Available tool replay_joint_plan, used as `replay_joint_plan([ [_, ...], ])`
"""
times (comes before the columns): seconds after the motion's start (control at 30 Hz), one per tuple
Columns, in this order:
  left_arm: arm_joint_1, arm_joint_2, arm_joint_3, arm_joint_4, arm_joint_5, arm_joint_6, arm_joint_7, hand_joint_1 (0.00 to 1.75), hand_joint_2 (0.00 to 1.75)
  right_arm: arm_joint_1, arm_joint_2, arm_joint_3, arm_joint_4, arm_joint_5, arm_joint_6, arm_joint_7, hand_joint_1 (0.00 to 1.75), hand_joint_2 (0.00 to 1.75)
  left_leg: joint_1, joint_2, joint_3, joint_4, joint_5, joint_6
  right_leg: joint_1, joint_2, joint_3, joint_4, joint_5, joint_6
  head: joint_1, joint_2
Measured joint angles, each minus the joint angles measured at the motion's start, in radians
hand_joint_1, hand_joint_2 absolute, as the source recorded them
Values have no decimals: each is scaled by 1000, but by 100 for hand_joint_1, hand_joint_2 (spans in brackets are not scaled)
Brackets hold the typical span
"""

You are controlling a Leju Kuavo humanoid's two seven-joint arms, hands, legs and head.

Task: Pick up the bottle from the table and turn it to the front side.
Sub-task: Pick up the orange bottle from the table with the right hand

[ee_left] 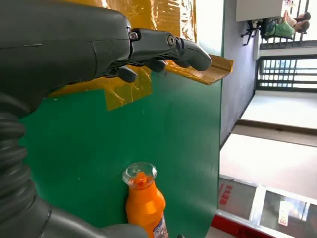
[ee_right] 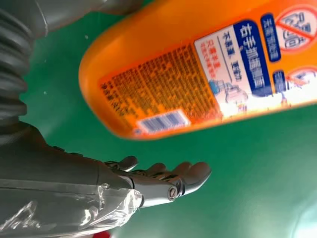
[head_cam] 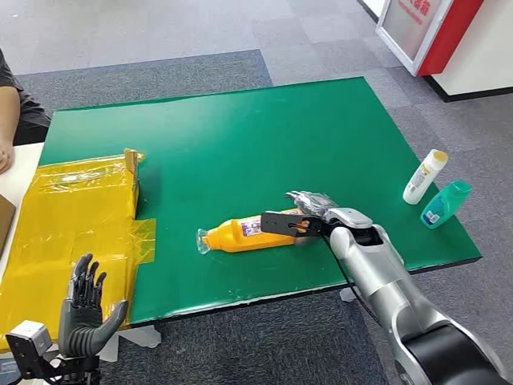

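The orange bottle (head_cam: 251,234) lies on its side near the front edge of the green counter (head_cam: 254,136), clear cap toward the yellow taped sheet (head_cam: 72,208). It looks like stiff, smooth plastic, fairly light and likely slippery; the flat middle by the label seems the best hold. The right robot hand (head_cam: 305,212) sits at the bottle's base, fingers spread, not yet gripping. The left robot hand (head_cam: 85,309) hangs open, well apart. Two smaller bottles (head_cam: 437,188) lie far off.

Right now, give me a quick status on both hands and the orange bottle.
Left hand open, raised off the table edge. Right hand at the orange bottle, fingers apart, no grip yet. Bottle lying flat on the green table, barcode side showing. Nothing in the way.
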Motion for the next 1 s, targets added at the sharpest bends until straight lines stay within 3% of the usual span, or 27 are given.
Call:
replay_joint_plan([
  [0.3,-38,17,-29,52,15,21,-11,0,175,-121,-12,107,235,-87,37,-28,0,175,0,0,0,0,0,0,0,0,0,0,0,0,0,0],
  [0.33,-42,19,-34,58,15,23,-12,0,175,-135,-12,119,257,-91,39,-26,13,175,0,0,0,0,0,0,0,0,0,0,0,0,0,0],
  [0.43,-55,25,-50,77,16,29,-16,0,175,-175,-6,154,314,-101,59,-22,144,175,0,0,0,0,0,0,0,0,0,0,0,0,0,0],
  [0.47,-58,27,-54,83,17,31,-17,0,175,-187,-4,164,331,-104,70,-23,175,175,0,0,0,0,0,0,0,0,0,0,0,0,0,0],
  [0.73,-69,46,-76,125,32,39,-27,0,175,-243,-10,234,407,-145,96,-68,175,175,0,0,1,0,0,0,0,0,1,0,0,0,0,0],
  [1.0,-65,52,-75,136,39,47,-27,0,175,-215,-52,269,344,-278,49,-90,175,175,0,0,0,0,0,0,0,0,1,0,0,0,0,0],
])
